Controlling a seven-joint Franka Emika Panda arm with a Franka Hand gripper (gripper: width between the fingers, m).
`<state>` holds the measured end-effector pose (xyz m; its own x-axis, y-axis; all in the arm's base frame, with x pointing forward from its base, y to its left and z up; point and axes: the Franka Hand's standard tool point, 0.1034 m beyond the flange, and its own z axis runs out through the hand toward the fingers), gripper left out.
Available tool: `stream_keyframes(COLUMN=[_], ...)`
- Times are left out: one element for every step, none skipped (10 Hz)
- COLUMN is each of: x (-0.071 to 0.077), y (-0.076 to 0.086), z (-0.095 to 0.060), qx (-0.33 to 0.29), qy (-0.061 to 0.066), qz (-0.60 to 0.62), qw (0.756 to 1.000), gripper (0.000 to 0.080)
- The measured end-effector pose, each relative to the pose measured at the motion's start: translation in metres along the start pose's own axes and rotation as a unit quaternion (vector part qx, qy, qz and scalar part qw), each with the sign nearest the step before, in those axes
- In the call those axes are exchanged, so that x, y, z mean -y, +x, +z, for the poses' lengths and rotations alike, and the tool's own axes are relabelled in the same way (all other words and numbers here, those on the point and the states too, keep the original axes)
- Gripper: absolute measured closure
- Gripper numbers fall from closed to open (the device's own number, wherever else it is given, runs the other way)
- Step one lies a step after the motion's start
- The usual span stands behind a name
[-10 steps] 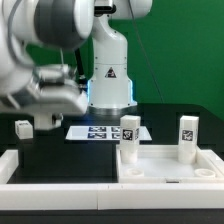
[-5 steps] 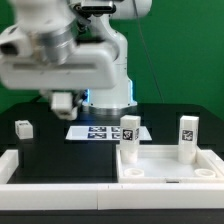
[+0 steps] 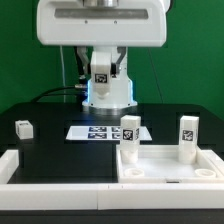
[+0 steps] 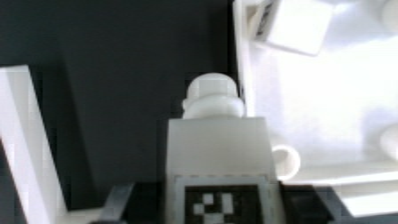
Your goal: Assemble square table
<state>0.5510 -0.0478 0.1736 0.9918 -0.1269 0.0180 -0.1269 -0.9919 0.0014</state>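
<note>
bright, even light in the exterior view; wrist view blurred, the square top [image 4: 329, 115] washed out.

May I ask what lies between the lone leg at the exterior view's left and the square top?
The marker board lies between that leg and the top; the exterior view shows it.

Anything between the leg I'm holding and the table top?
Nothing visible. The held leg hangs in open air, up and to the exterior view's left of the table top; two standing legs occupy its far corners.
</note>
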Motion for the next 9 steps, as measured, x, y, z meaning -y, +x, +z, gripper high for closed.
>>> stream_keyframes(x=[0.001, 0.003, 0.021, 0.044, 0.065, 0.093, 0.113, 0.107, 0.106], y=[0.002, 0.004, 0.005, 0.01, 0.012, 0.013, 0.007, 0.008, 0.008], z=[-0.001, 0.0, 0.003, 0.003, 0.008, 0.016, 0.024, 0.022, 0.023], qx=[-0.038, -0.075, -0.115, -0.163, -0.202, -0.241, -0.233, -0.234, -0.233], qy=[0.0, 0.0, 0.004, 0.01, 0.019, 0.034, 0.036, 0.033, 0.033], qz=[-0.001, 0.003, 0.02, 0.02, 0.037, 0.053, 0.045, 0.043, 0.044], qw=[0.999, 0.997, 0.993, 0.986, 0.979, 0.968, 0.971, 0.971, 0.971], gripper=[0.0514, 0.0514, 0.0514, 0.0514, 0.0514, 0.0514, 0.0514, 0.0514, 0.0514])
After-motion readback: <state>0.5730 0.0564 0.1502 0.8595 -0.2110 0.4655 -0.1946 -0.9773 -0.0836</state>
